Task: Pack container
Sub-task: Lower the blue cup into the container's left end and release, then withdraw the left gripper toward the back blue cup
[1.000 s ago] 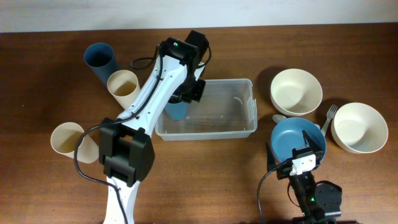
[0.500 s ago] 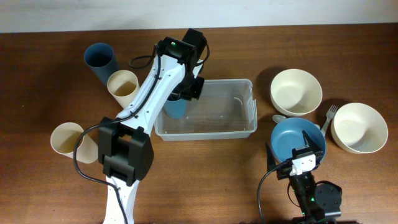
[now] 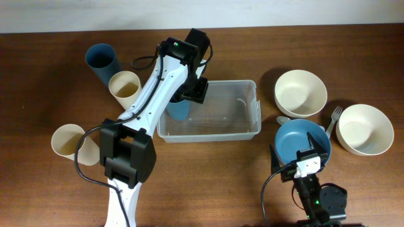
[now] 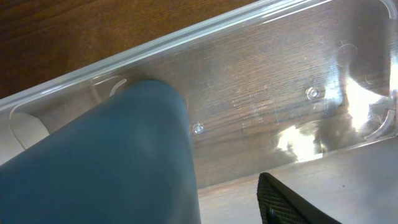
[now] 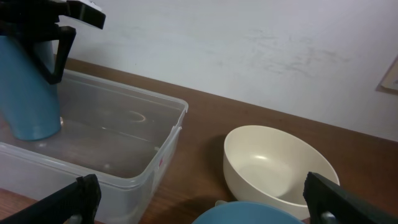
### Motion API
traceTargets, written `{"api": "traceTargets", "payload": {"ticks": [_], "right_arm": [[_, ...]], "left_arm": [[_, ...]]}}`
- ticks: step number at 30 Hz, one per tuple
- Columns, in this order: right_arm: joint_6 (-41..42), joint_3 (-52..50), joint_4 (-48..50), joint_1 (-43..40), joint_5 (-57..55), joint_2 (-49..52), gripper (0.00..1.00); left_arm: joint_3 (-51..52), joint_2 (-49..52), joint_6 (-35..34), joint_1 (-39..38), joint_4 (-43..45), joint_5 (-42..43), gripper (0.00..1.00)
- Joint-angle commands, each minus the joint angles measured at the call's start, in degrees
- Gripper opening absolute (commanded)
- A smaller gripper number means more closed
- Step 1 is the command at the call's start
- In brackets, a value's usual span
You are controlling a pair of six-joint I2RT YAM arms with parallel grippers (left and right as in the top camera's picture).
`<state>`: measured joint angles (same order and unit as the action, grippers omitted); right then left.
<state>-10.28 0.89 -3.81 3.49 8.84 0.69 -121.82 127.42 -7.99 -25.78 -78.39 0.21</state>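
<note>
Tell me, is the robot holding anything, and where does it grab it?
The left gripper has let go of the blue cup, which stands in the container. The right gripper is open and holds nothing.

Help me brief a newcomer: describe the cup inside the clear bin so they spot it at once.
Find the clear rectangular container in the middle of the table. At its left end, beneath the left gripper, stands a blue cup. It is the only cup inside the container; the other blue cup and the cream cups sit outside, to its left.
</note>
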Motion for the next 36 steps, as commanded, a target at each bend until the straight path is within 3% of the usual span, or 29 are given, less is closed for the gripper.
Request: {"api": "traceTargets", "payload": {"ticks": [1, 9, 24, 25, 26, 30, 33, 36], "right_arm": [[0.2, -0.4, -0.2, 0.3, -0.5, -0.5, 0.99], [0.2, -0.4, -0.2, 0.3, -0.5, -0.5, 0.99], [0.2, -0.4, -0.2, 0.3, -0.5, -0.5, 0.99], [0.2, -0.4, -0.2, 0.3, -0.5, -0.5, 0.99], [0.2, -0.4, -0.2, 0.3, -0.5, -0.5, 0.99], [0.2, -0.4, -0.2, 0.3, -0.5, -0.5, 0.99], [0.2, -0.4, -0.2, 0.3, -0.5, -0.5, 0.99], [0.2, -0.4, -0.2, 0.3, -0.5, -0.5, 0.99]], "left_arm": [[-0.4, 0.9, 0.1, 0.4, 0.0, 0.0, 0.64], [-5.3, 0.8, 0.1, 0.4, -4.4, 0.0, 0.64], [-25.0, 0.8, 1.1, 0.4, -18.3, 0.1, 0.66], [-25.6, 0.1, 1.2, 0.4, -18.3, 0.0, 0.69], [-25.8, -0.6, 1.2, 0.4, -18.3, -0.5, 0.80], [-26.4, -4.3, 1.6, 0.5, -18.1, -7.3, 0.92], [-26.5, -6.6, 1.6, 1.3, -17.4, -14.1, 0.93], [-26.5, -8.4, 1.6, 4.7, -15.2, -14.7, 0.93]]}}
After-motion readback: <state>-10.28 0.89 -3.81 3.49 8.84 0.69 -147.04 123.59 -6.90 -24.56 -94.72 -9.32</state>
